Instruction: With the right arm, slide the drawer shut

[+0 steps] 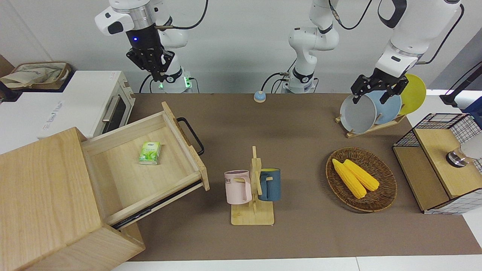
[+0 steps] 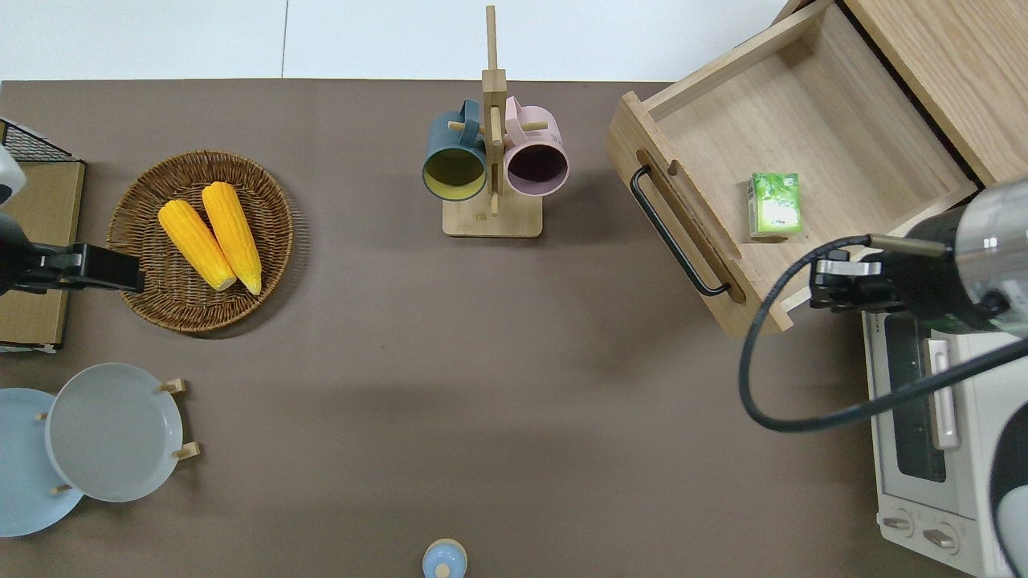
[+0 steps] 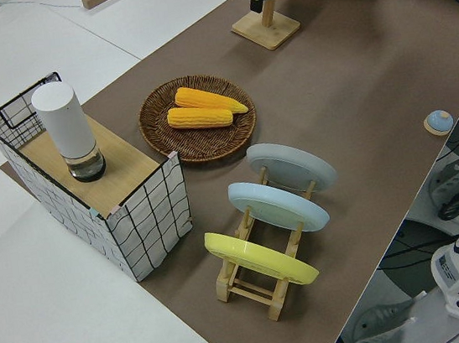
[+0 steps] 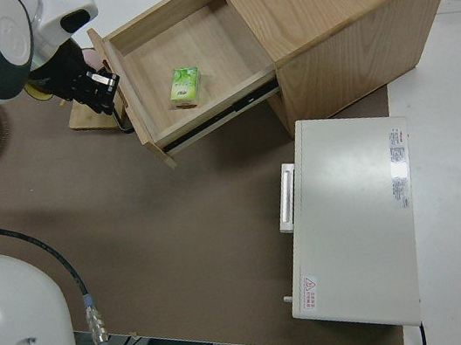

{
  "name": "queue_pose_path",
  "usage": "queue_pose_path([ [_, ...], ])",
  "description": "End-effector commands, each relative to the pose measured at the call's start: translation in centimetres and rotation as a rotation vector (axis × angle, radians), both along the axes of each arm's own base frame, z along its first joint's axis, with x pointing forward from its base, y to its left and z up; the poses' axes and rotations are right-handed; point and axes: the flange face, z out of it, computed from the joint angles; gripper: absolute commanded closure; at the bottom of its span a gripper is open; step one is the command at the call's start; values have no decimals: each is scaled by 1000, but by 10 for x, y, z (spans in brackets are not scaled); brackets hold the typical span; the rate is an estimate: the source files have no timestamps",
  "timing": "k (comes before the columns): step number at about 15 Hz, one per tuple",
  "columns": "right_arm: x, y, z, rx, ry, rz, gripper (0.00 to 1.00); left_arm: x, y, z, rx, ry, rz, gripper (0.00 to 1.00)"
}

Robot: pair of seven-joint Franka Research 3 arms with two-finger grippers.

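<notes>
- The drawer (image 1: pixel 145 160) is seen pulled well out of the pale wood cabinet (image 1: pixel 45 203) at the lower left of the front view and at the upper right of the overhead view.
- Its black bar handle (image 2: pixel 675 233) is carried on the front panel, which is turned toward the middle of the table.
- A small green packet (image 2: pixel 774 205) is seen lying flat on the drawer floor; print is visible on it, but it cannot be read.
- The right gripper (image 1: pixel 153 69) is held up in the air at the upper left of the front view, with a blue light lit on the wrist above it.
- In the overhead view the right gripper (image 2: pixel 835 282) is placed at centre right, over the drawer's corner nearest the robots and the edge of the white oven (image 2: pixel 936 433); nothing is held, and how far the jaws are parted cannot be told.
- A red warning label is shown at the oven's lower right corner in the overhead view; the grey wording on the oven's top is too small to be read.
- "ME" is read on the pink mug (image 1: pixel 238 187), which is hung on the wooden mug stand (image 1: pixel 253 210) beside a blue mug (image 1: pixel 270 184).
- The left arm is parked.
</notes>
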Motion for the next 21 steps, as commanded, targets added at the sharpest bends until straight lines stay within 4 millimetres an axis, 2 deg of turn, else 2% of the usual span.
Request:
queue_pose_path([
  [1,8,40,-11,45,-4,-108,1000,4,0,2,15,-8,-8,5],
  [5,23,74,-38,61,9,-182,1000,4,0,2,17,-8,-8,2],
  [9,41,89,-67,72,23,-239,1000,4,0,2,15,-8,-8,5],
  [10,41,98,-71,70,31,-231,1000,4,0,2,17,-8,-8,2],
  [16,49,106,-89,67,53,-296,1000,4,0,2,17,-8,-8,5],
  [21,63,115,-117,71,72,-364,1000,4,0,2,15,-8,-8,2],
])
